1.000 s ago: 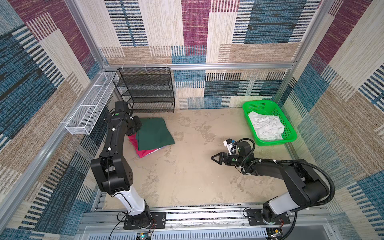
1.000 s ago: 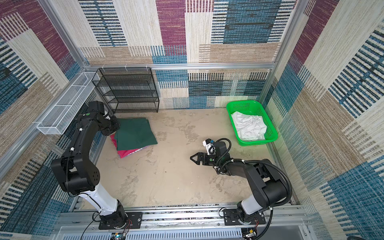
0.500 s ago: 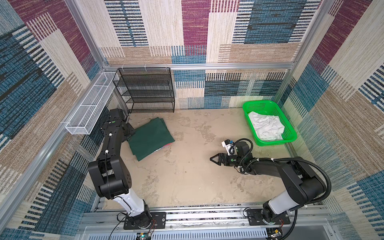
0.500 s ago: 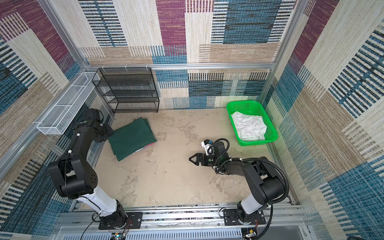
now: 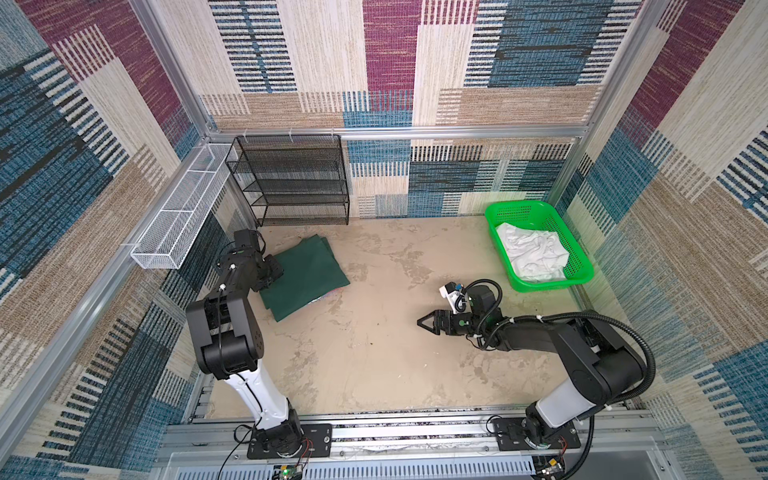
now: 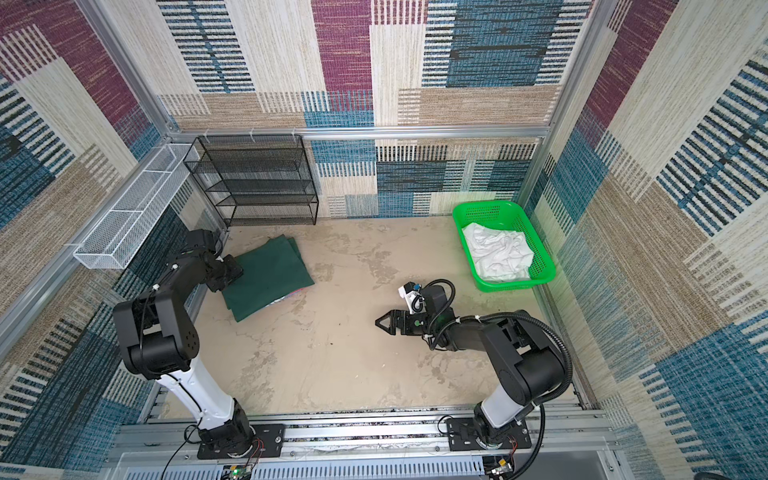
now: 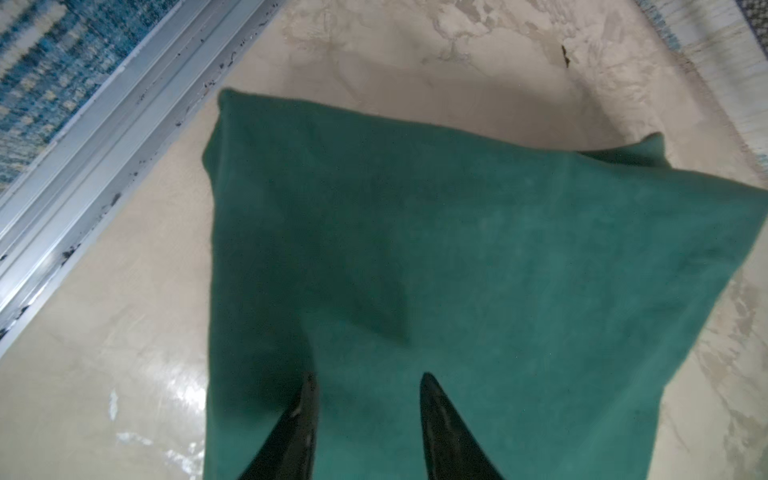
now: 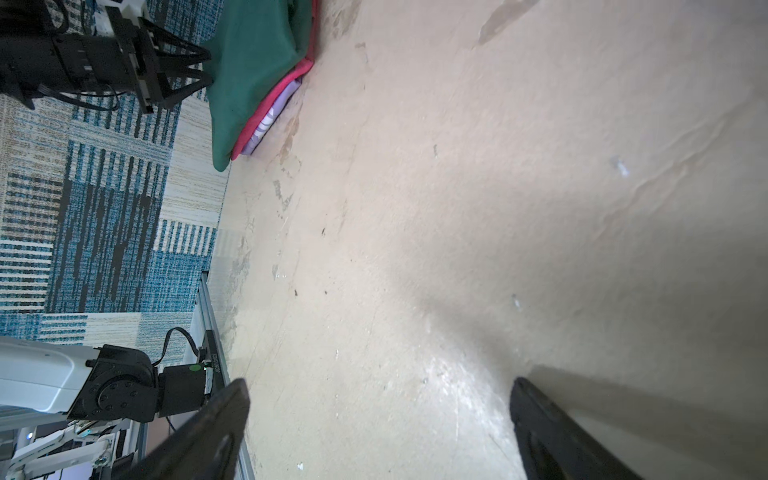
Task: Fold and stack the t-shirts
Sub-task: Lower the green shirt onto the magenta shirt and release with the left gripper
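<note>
Near the table's [image 5: 374, 357] far left corner, buried almost wholly under the dark green t-shirt [image 5: 305, 276]: the magenta-pink t-shirt [image 8: 300, 70], no more than a thin edge in the right wrist view and a mere speck in both top views. Below that edge, a strip of lilac patterned cloth [image 8: 270, 118], too little showing to name. Cannot name the garment in the crumpled white cloth [image 5: 532, 253] inside the green basket [image 5: 496, 216]. Of the left gripper [image 7: 368, 376], only two fingertips within the wrist view, the rest cut off at its edge; likewise of the right gripper [image 8: 378, 382], somewhat blurred.

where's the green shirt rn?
In both top views the green shirt lies folded on the left of the table, in front of the black shelf, beside the left hand, atop the pink shirt.
</note>
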